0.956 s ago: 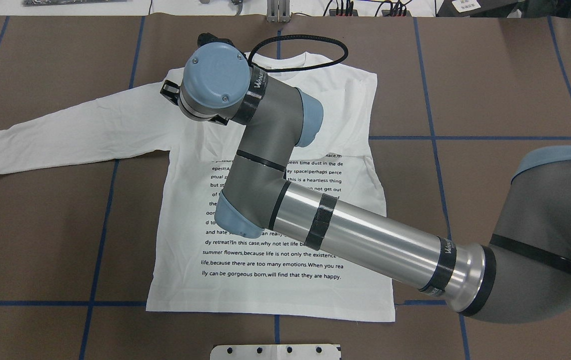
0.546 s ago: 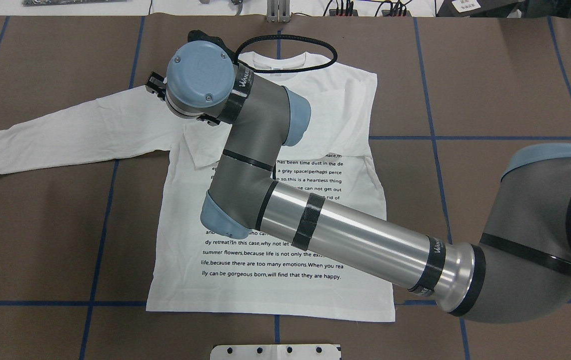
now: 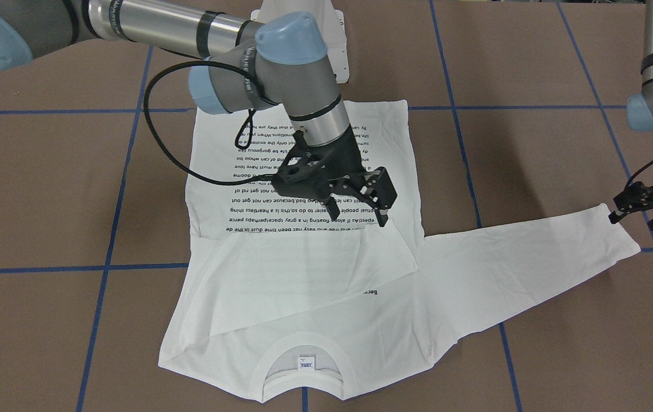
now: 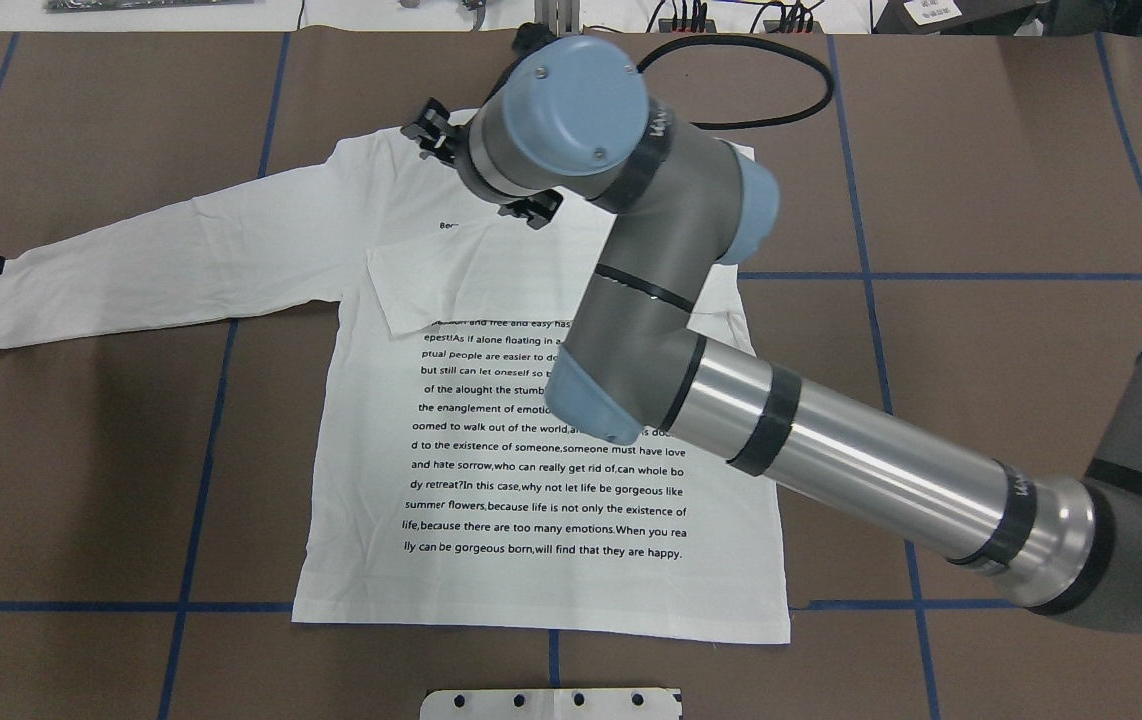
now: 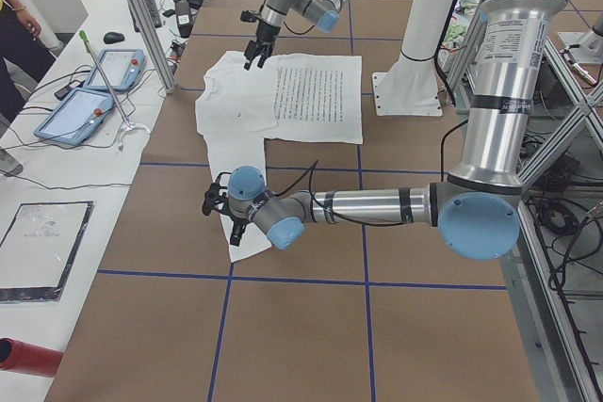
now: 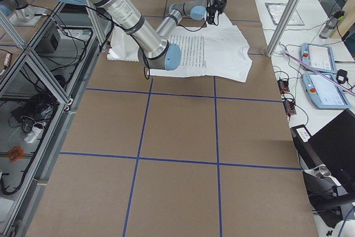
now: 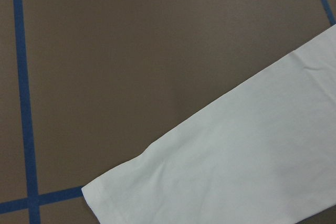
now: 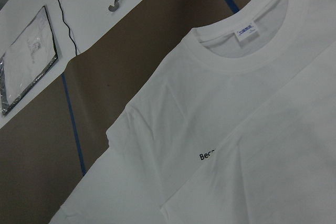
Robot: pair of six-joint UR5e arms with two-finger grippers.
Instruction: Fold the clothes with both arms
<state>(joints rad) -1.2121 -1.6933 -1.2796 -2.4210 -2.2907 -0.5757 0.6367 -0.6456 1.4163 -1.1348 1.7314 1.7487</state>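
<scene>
Black right gripper (image 3: 359, 209) hangs open, empty; left gripper (image 3: 638, 213), jaws unreadable, should pinch the white long-sleeved T-shirt (image 3: 303, 274) cuff (image 3: 622, 243) squarely

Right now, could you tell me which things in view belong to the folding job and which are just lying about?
Part of the job:
white T-shirt, lying flat with one sleeve stretched out
right gripper, open above the shirt
left gripper, open by the outstretched cuff

Just lying about:
white stand base
tablets
red cylinder
</scene>
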